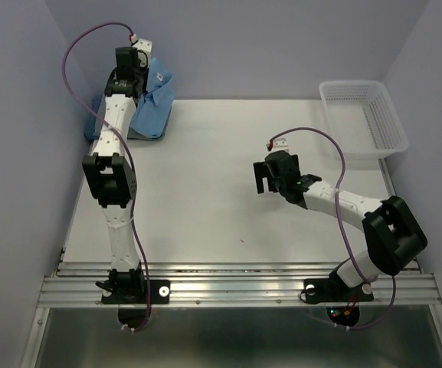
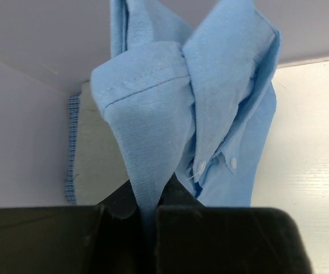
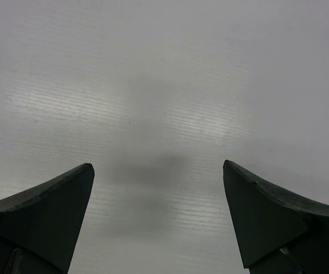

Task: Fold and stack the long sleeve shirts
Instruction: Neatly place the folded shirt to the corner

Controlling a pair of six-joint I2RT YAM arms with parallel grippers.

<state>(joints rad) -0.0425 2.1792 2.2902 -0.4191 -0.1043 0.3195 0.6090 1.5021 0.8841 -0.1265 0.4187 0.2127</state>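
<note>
Left pincer (image 2: 147,212) clamping light blue shirt (image 2: 221,103), right pincer (image 3: 157,165) spread, basket (image 1: 393,123) far right

- The right gripper (image 3: 158,171) is spread wide, its two dark fingers (image 3: 44,217) rising from the bottom corners of the view
- Each fingertip tapers to a point, and the two points lean toward each other
- Beneath them lies the white table (image 3: 164,63), faintly ribbed with fine lines running across and lit in pale patches
- A soft grey shadow (image 3: 153,165) sits on the surface between the tips, blurred at its edges
</note>
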